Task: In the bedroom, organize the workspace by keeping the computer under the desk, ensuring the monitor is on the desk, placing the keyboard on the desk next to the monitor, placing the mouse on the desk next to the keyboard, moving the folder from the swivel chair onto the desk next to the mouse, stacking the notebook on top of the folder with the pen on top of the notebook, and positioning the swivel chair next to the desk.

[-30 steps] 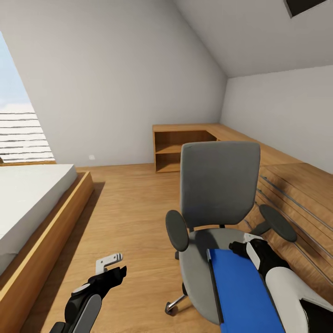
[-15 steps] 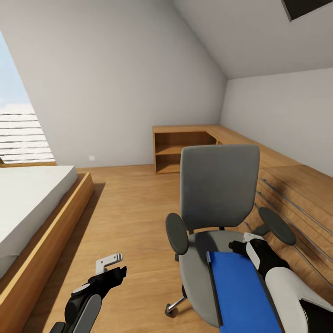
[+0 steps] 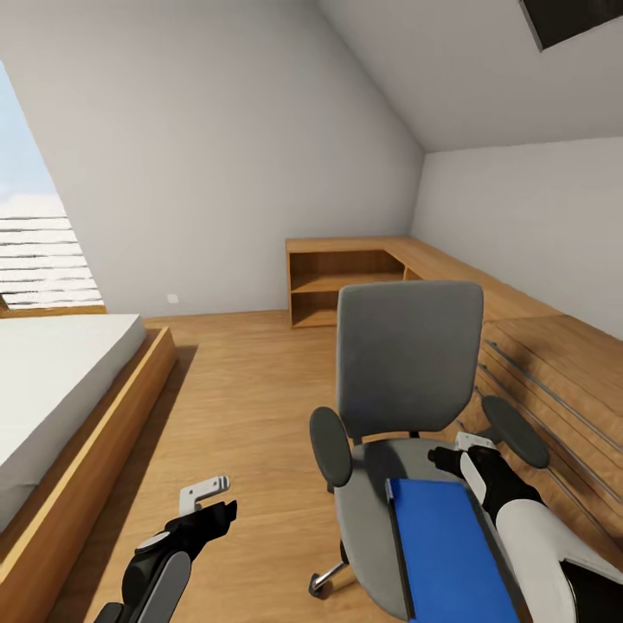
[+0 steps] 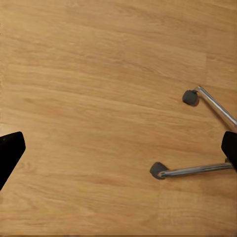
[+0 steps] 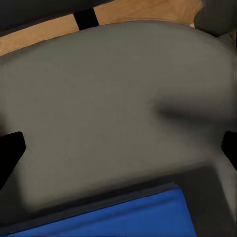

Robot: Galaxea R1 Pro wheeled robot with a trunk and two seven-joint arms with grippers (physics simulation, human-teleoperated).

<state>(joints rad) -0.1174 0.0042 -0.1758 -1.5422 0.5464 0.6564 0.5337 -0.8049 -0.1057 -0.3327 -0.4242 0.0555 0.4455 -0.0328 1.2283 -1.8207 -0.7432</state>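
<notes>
**Reaching for the folder on the chair**

The blue folder (image 3: pixel 446 545) is lying flat on the swivel chair (image 3: pixel 407 363) seat, so you are holding your right gripper (image 3: pixel 457 450) low over its far edge, fingers spread wide. Your left gripper (image 3: pixel 208 495) is hanging over bare floor (image 3: pixel 251 398), fingers apart and gripping nothing.

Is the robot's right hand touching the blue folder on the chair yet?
Apart. In the right wrist view both fingertips of the right end effector are spread wide over the chair seat, with the folder beyond them.
</notes>
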